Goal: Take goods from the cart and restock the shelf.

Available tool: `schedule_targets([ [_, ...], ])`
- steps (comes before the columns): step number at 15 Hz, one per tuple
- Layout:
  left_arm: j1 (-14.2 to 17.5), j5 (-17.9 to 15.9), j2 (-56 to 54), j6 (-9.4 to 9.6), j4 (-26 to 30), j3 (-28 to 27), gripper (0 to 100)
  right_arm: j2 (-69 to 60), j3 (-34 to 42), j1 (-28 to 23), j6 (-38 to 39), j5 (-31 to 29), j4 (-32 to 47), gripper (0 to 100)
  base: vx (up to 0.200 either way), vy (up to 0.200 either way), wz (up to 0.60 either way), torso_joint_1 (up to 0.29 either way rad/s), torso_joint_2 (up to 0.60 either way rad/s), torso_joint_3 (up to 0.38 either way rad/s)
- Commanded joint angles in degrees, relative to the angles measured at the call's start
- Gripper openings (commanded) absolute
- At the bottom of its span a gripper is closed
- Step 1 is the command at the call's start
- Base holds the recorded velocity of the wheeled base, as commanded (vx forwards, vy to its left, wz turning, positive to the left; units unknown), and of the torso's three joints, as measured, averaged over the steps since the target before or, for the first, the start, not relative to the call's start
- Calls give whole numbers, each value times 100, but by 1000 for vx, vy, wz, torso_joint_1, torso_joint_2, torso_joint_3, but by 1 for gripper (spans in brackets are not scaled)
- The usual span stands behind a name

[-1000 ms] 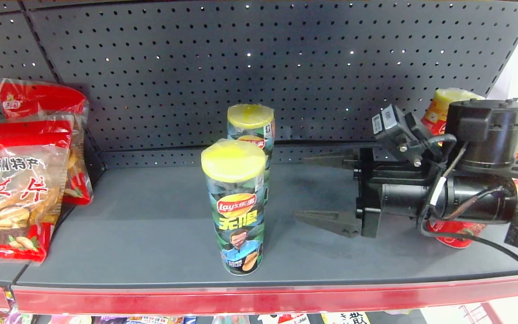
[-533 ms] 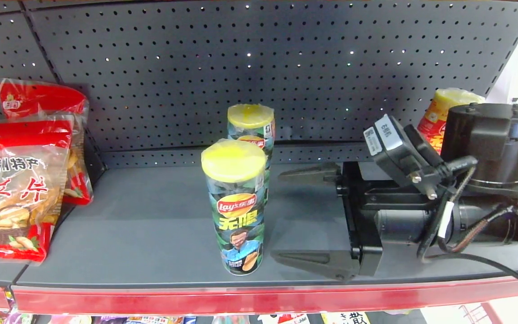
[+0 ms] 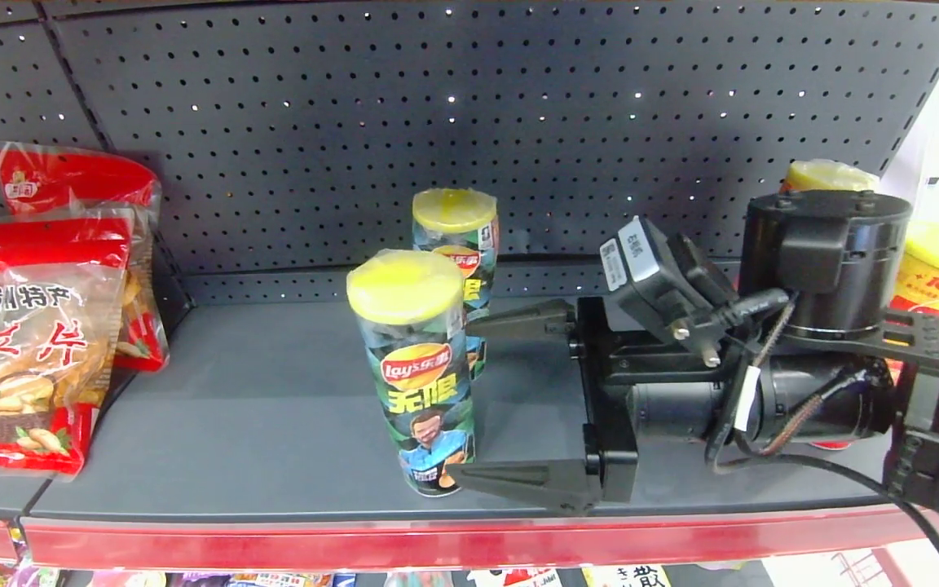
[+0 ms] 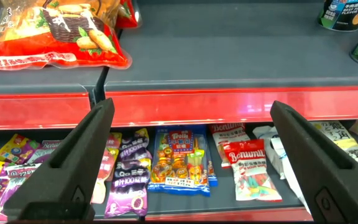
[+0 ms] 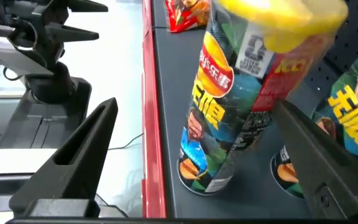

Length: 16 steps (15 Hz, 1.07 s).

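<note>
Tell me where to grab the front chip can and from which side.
Probably best: grip the front can around its mid-body, coming in level from the robot's right. It is a tall, narrow cylinder, leaning slightly, with a second can close behind. The open right gripper straddles it from that side.

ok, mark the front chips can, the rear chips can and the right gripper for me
front chips can (image 3: 419, 383), head view, middle of its label.
rear chips can (image 3: 455, 210), head view, on its yellow lid.
right gripper (image 3: 458, 402), head view, midway between its fingertips.
</note>
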Motion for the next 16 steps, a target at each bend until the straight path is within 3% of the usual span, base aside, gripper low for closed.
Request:
schedule_targets([
  [1,1,1,8,-1,-1,1,100,148,-49,14,-3,6,-5,100,0,0,0,0,0,0],
  [16,1,1,8,-1,-1,1,100,201,153,-311,6,-74,-14,100,0,0,0,0,0,0],
])
